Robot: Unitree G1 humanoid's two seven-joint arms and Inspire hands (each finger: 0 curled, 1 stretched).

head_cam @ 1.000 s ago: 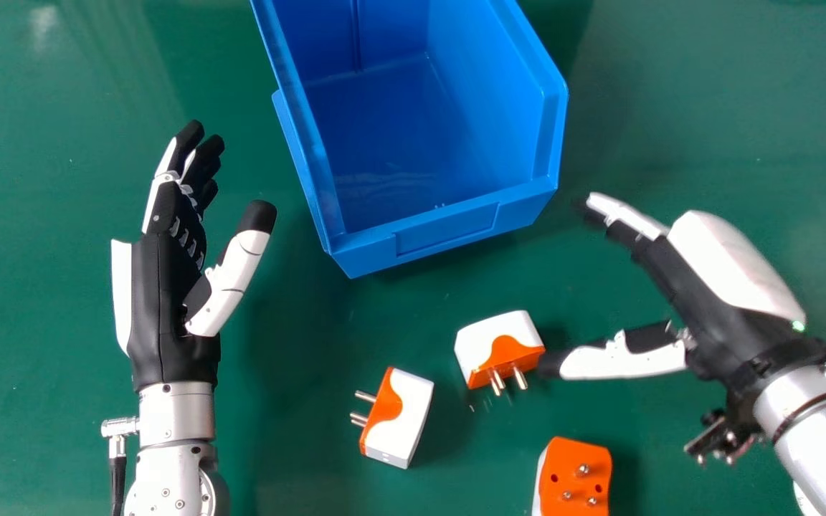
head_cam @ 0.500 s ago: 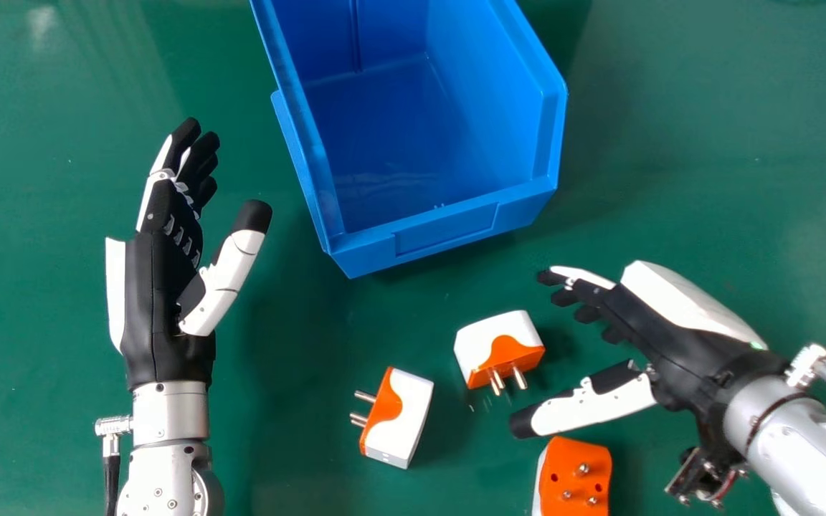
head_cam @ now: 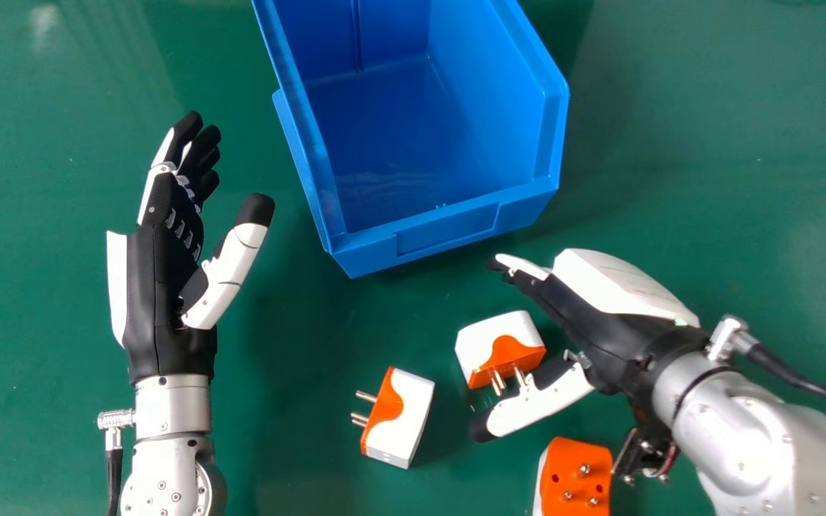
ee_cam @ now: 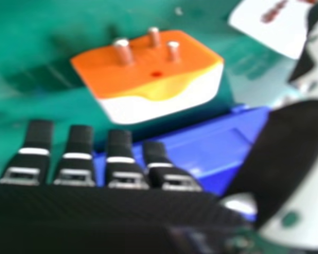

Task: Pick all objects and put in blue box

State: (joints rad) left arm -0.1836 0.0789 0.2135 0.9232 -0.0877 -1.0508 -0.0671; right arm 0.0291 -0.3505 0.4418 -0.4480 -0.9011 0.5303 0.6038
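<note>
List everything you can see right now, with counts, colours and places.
Box: one, blue, at the head view's far edge, centre.
Plug adapters: three, white and orange with metal pins; one between the right hand's thumb and fingers, one to its left and nearer the robot, one at the head view's bottom edge.
Table: one, green, under the box and adapters.
Wrist cables: two, black, one at the left wrist, one at the right.
Forearms: two, silver, left and right.
Hands: two, black and white, left left of the box, right beside the nearest adapter.
</note>
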